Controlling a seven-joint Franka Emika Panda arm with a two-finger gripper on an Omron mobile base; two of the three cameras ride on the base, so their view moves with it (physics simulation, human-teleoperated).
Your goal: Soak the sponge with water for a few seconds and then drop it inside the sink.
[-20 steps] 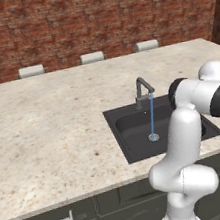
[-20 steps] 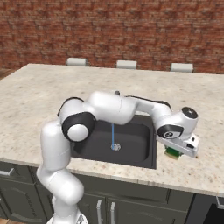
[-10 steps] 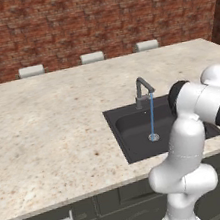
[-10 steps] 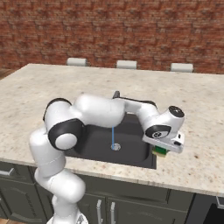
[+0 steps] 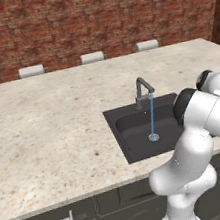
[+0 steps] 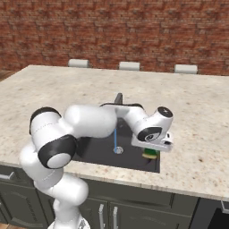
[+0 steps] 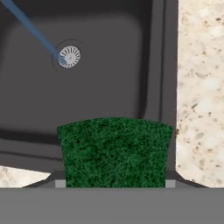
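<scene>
Left base view: the sink [image 5: 119, 125] is sunk into the counter [image 5: 48, 122], with the faucet [image 5: 142, 90] on its far rim. Water [image 5: 152, 115] runs straight down from the spout to the drain [image 5: 153, 137]. The arm's white links cover the sink's right end.

Right base view: the gripper [image 6: 152, 152] hangs over the sink's [image 6: 100, 154] right end, near the front corner, right of the water [image 6: 115, 138] and drain [image 6: 118, 150]. The sponge [image 6: 151, 154] shows as a green and yellow bit under the hand, clamped between the fingers.

Hand view: the sponge's [image 7: 114, 151] green face lies above the sink's [image 7: 109, 65] near right corner, its edges overlapping the rim beside the counter [image 7: 201, 87]. The finger tips press on both its sides, so the claw is closed on it. The water [image 7: 33, 28] meets the drain [image 7: 69, 56] well apart from the sponge, not touching it.
</scene>
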